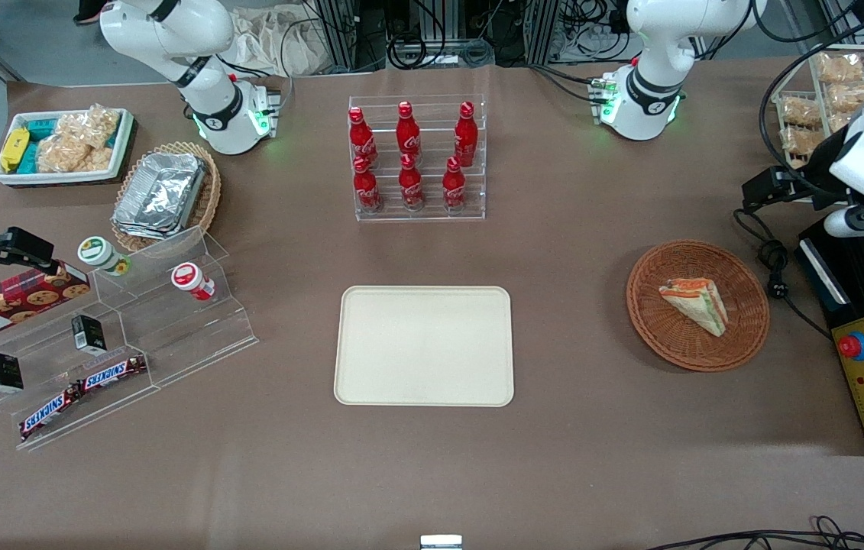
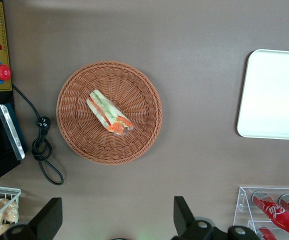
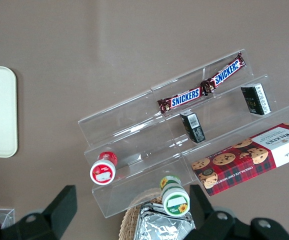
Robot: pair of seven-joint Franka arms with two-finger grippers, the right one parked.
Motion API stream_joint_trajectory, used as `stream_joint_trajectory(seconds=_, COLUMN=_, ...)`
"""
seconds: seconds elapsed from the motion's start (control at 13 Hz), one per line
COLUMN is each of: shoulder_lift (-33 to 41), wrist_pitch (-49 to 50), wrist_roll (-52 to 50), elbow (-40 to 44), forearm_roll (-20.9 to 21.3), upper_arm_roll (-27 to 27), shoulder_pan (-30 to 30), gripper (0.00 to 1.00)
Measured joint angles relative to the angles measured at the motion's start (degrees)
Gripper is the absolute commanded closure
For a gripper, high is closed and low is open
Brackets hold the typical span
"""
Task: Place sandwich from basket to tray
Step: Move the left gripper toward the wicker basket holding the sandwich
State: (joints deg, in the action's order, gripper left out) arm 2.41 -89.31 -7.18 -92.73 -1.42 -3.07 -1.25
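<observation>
Surface (image 1: pixel 592 458) of brown carries everything: tray (image 1: pixel 424 345) lies bare at its middle, and basket (image 1: pixel 697 305) sits well apart toward the working arm's end. Sandwich (image 1: pixel 696 305) lies in the basket. Gripper (image 2: pixel 115 220) hangs high above the basket, jaws spread wide, holding nothing.

Left arm raised, tool (image 2: pixel 115 220) (fingers spread) pointing down
</observation>
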Motion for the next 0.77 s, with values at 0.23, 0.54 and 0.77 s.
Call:
stream_joint_trajectory(seconds=0.23, shoulder_lift=-0.10, wrist_pitch=2.49, wrist_roll=0.00, elbow=0.25, forearm_roll=0.06, upper_arm_roll=0.25, shoulder_pan=0.08, gripper=0.00)
stream_joint_trajectory(seconds=0.54, shoulder_lift=-3.47, wrist_pitch=3.55, wrist_roll=-3.47, elbow=-2.11, forearm_roll=1.23, upper_arm_roll=0.79, shoulder_pan=1.03, gripper=0.00)
stream_joint_trajectory(seconds=0.77, shoulder_lift=-4.91, wrist_pitch=-5.19, wrist_roll=-4.76, elbow=-10.57, forearm_roll=1.28, upper_arm_roll=1.02, shoulder_pan=2.90, gripper=0.00)
